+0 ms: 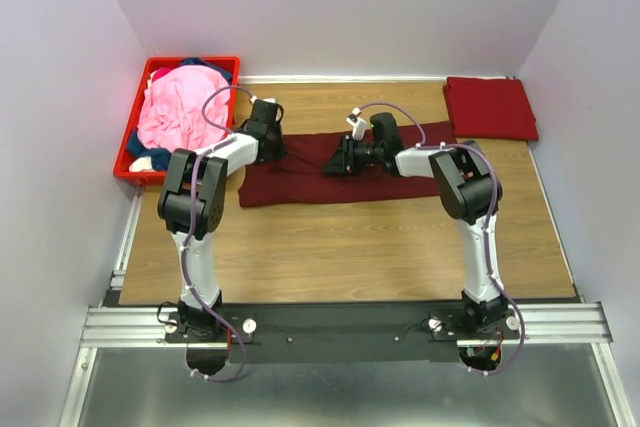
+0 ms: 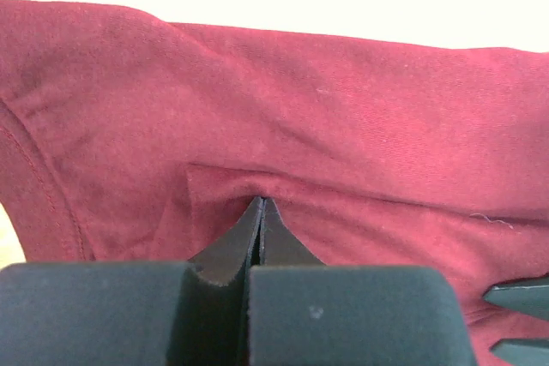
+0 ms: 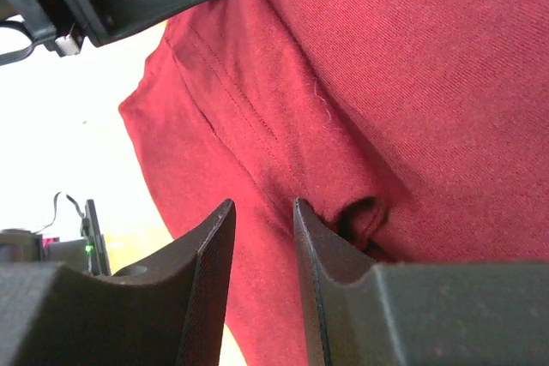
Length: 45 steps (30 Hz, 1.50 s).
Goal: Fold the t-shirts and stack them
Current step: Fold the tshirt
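A maroon shirt [image 1: 300, 185] lies spread flat across the tabletop [image 1: 350, 247], a little toward the far edge and about midway between the left and right edges, its long side running left to right. The left gripper [image 1: 268, 139] is down on the shirt's left end. In the left wrist view its jaws are pressed tight together, and the left gripper [image 2: 262, 203] tips meet at a small raised crease of the shirt [image 2: 343, 109], nipping that fold. The right gripper [image 1: 332, 159] sits low over the shirt's middle, pointing left toward the other arm. In the right wrist view the right gripper [image 3: 262, 205] has its jaws apart with a narrow gap between them. The shirt [image 3: 412, 83] shows beyond the gap, and a small bunched loop of cloth lies just beside the right-hand finger, outside the gap; nothing is clamped. A folded shirt [image 1: 490, 107], also maroon, rests at the far right corner. A red crate [image 1: 130, 175] stands at the far left corner, holding a crumpled pink shirt [image 1: 180, 112] heaped over a navy shirt [image 1: 208, 65].
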Each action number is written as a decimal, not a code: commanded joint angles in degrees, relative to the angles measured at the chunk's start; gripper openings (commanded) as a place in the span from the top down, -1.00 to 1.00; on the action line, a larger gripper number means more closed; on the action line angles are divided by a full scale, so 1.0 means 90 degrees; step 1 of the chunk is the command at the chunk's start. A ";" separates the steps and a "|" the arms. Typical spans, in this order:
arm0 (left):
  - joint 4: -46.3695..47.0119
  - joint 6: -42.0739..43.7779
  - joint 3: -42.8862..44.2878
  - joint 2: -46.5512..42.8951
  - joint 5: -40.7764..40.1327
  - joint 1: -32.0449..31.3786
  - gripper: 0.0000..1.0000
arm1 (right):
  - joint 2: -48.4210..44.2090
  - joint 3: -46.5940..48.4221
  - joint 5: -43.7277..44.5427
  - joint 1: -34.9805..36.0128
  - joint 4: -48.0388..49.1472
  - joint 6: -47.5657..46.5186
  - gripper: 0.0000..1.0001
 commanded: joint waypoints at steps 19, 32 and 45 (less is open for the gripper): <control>-0.0911 -0.0723 -0.1649 -0.2169 -0.1619 -0.1143 0.47 | -0.2784 -0.1640 0.5460 -0.0143 -0.2982 -0.1470 -0.23; -0.0471 -0.0988 -0.2481 -0.1985 -0.1247 -0.1026 0.49 | -0.2726 -0.2167 0.5305 -0.0133 -0.3157 -0.1499 -0.23; -0.1544 0.0291 0.1331 0.0336 -0.1618 -0.0362 0.49 | -0.3780 -0.3436 0.2962 0.0773 -0.4310 -0.0623 -0.22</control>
